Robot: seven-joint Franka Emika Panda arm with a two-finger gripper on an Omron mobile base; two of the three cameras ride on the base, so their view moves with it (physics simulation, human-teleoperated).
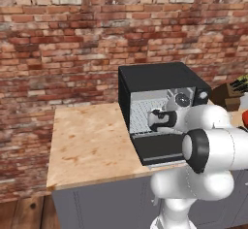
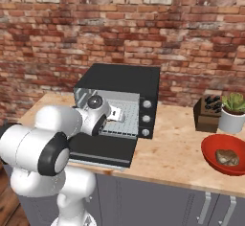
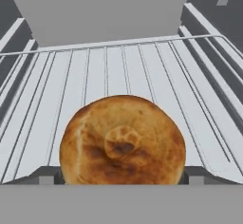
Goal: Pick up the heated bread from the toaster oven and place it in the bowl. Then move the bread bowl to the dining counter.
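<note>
The black toaster oven stands on a counter by the brick wall, its door dropped open. My hand reaches into its silver cavity over the wire rack. The heated bread, a round golden-brown bun, lies on the rack's front. My gripper has one dark fingertip against each flank of the bun, shut on it. The red bowl sits on the counter to the oven's right, with a brownish lump inside. The dining counter is out of view.
A dark knife block and a potted plant stand behind the bowl. The wood-tone counter has bare room left of the oven. The brick wall rises right behind. My own arm crosses in front of the oven door.
</note>
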